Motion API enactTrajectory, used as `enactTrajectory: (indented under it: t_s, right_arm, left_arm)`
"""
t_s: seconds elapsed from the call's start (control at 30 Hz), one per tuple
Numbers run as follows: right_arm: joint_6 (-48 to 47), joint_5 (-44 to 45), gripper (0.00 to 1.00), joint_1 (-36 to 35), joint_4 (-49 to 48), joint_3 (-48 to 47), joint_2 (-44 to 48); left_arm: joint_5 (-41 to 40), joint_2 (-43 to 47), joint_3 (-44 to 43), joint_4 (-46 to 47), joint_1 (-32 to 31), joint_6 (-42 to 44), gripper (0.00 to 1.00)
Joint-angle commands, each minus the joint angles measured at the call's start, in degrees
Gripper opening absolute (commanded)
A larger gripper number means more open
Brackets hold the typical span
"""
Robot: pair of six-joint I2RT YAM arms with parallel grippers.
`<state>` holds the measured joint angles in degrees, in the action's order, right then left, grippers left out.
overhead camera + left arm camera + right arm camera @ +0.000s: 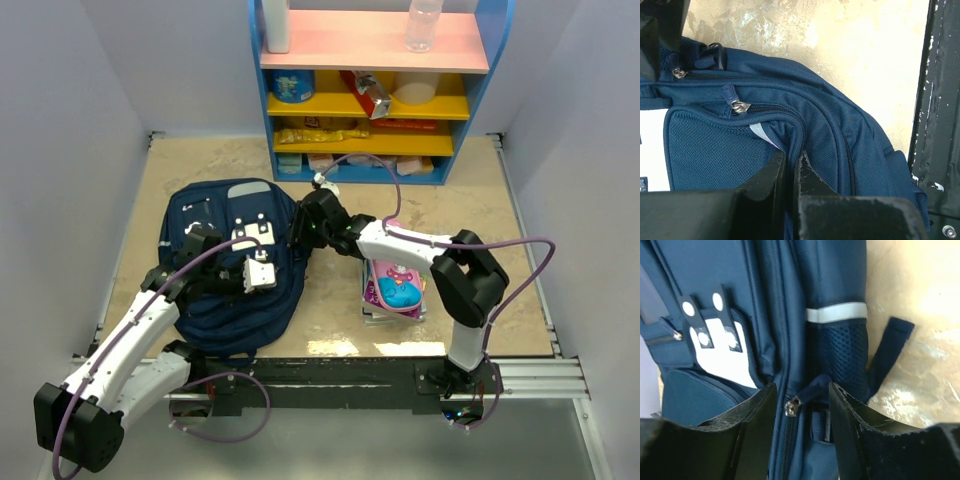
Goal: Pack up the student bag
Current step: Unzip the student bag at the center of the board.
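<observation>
Soft backpack flat on the table, one gripper pinching it, the other apart.

From above, the backpack (pixel 215 310) lies limp on the table (pixel 450 200), left of centre. It is floppy, light-looking cloth, best taken by a seam or fold. In the left wrist view, the left gripper (pixel 790 159) is pressed together, seemingly on a fold of its piping. In the right wrist view, the right gripper (pixel 800 390) stands apart, straddling a zip pull (pixel 792 406) and gripping nothing.

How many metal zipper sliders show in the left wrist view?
2. One zipper slider sits at the upper left of the student bag; the other is lower right, on the pocket zip. The left gripper may hide more.
</observation>
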<state>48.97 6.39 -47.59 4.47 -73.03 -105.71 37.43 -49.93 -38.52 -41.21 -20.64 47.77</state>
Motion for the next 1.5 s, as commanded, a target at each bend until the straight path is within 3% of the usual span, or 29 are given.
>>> enactTrajectory:
  t_s: [0.0, 0.07, 0.13, 0.17, 0.27, 0.37, 0.4, 0.5, 0.57, 0.7, 0.93, 1.47]
  right_arm:
    - [-1.13, 1.41, 0.47, 0.31, 5.45, -2.99, 3.05]
    - [-9.71, 6.25, 0.45, 0.40, 5.20, -3.34, 4.11]
    - [-17.99, 5.40, 0.41, 1.27, 4.24, -3.95, 4.20]
    - [-27.60, 5.12, 0.42, 1.28, 3.80, -4.31, 4.11]
    - [-43.71, 2.50, 0.49, 1.36, 2.58, -2.04, 5.07]
    - [-58.91, -3.81, 0.54, 1.19, -7.43, 7.79, 10.77]
    - [-61.77, -5.32, 0.56, 1.19, -13.46, 10.52, 12.36]
    - [-69.87, -12.44, 0.60, 1.19, -19.39, 17.83, 17.90]
    - [-74.78, -15.60, 0.60, 1.28, -17.50, 18.37, 18.52]
    - [-78.85, -25.35, 0.56, 1.28, -12.74, 15.21, 16.77]
    - [-79.21, -31.08, 0.53, 1.28, -13.78, 13.01, 12.73]
    - [-81.66, -30.30, 0.44, 1.19, -16.51, 9.31, 4.11]
  left_arm:
    - [1.77, 1.50, -0.15, 1.57, 0.08, 0.48, 0.00]
    - [1.51, 1.59, -0.24, 1.57, 0.08, 0.31, 0.00]
    - [1.16, 1.59, -0.24, 1.57, 0.08, 0.13, 0.00]
    - [0.98, 1.77, -0.15, 1.40, 0.08, 0.22, 0.00]
    - [0.80, 1.86, -0.41, 0.52, -0.01, 1.01, 0.00]
    - [-0.34, 2.21, -0.85, -1.85, 0.08, 2.59, 0.00]
    - [-0.69, 2.29, -1.03, -3.68, 0.08, 3.99, 0.00]
    - [-1.74, 2.65, -1.64, -6.67, 0.08, 6.01, 0.00]
    - [-1.83, 2.91, -1.73, -7.39, 0.08, 6.37, 0.00]
    - [-1.22, 2.65, -1.99, -7.57, 0.16, 6.37, 0.00]
    - [-0.87, 3.09, -2.44, -8.71, 0.17, 7.16, 0.00]
    - [-1.04, 4.23, -3.58, -9.68, 0.08, 7.69, 0.00]
